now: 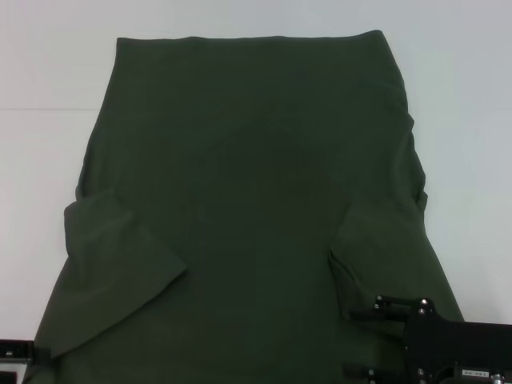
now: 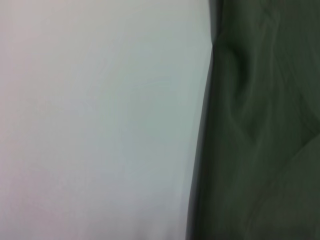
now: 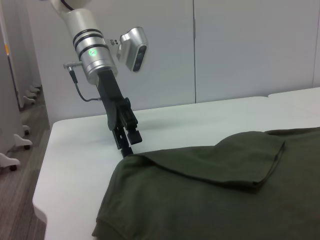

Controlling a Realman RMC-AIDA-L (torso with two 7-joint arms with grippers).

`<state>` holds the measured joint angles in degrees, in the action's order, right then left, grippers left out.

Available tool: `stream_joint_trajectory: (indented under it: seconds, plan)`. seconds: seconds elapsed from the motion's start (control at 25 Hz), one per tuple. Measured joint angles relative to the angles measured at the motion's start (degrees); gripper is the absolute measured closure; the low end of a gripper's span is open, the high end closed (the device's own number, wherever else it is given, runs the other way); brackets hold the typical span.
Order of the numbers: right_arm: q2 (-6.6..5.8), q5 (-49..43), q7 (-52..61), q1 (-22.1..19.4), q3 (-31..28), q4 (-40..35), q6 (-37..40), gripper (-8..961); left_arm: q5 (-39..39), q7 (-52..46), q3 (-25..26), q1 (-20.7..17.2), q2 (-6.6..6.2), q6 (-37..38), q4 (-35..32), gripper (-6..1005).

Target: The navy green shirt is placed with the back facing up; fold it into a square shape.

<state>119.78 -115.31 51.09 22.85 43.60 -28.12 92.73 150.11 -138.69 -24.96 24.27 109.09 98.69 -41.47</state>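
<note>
The navy green shirt (image 1: 256,184) lies flat on the white table, plain side up, with its straight hem at the far edge. The left sleeve (image 1: 120,248) is folded inward onto the body. My left gripper (image 3: 129,149) stands at the shirt's near left corner, fingers open at the fabric edge, which rises slightly there; in the head view only its tip (image 1: 18,352) shows. The left wrist view shows the shirt's edge (image 2: 260,130) against the table. My right gripper (image 1: 357,340) hovers open over the shirt's near right part, fingers pointing left.
The white table (image 1: 48,96) extends past the shirt on both sides and behind it. In the right wrist view the table's near left edge (image 3: 42,165) drops to the floor, and a white wall stands behind.
</note>
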Motion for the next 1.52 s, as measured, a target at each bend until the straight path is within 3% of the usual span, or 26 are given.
stream_joint_trajectory:
  seconds: [0.68,1.16,1.52]
  plan:
    - [0.0,0.02,0.06,0.34,0.0,0.17,0.04,190,-0.1,-0.49,-0.07,2.94,1.25,-0.21,3.04,171]
    - [0.0,0.46,1.64,0.38,-0.61,-0.57,1.19,191,0.02,-0.05,-2.32,2.46,2.15,-2.25,-1.17,233]
    - [0.0,0.69,2.54,0.44,-0.71,-0.71,1.43,191,0.02,0.79,-3.13,2.72,2.3,-1.76,-2.13,565]
